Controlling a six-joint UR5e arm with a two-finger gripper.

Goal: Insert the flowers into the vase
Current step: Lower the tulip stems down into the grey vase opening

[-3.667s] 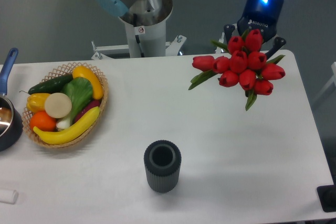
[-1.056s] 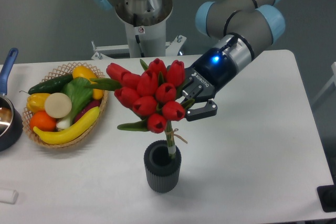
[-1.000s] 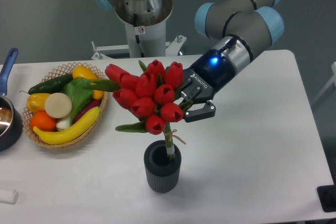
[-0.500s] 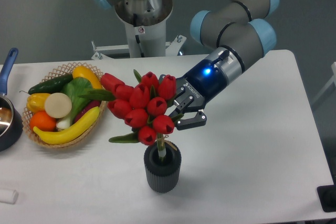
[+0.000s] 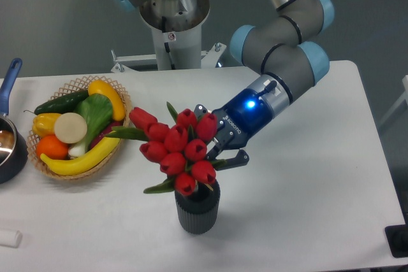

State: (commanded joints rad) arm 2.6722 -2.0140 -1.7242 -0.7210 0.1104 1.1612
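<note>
Two fingers of my pincer (image 5: 220,146) are pinching the flowers (image 5: 178,151), whose lowest buds sit right over the vase (image 5: 197,210) mouth on the bench (image 5: 306,208). Best bet: keep the stems vertical, ease down, let go only once seated.

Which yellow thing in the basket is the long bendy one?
The banana, curving along the front edge of the basket. The other yellow pieces sit farther back and are shorter.

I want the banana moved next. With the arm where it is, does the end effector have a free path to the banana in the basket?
Probably not yet: the end effector looks shut on the flowers, which stand between it and the banana. From above, the banana lies uncovered.
</note>
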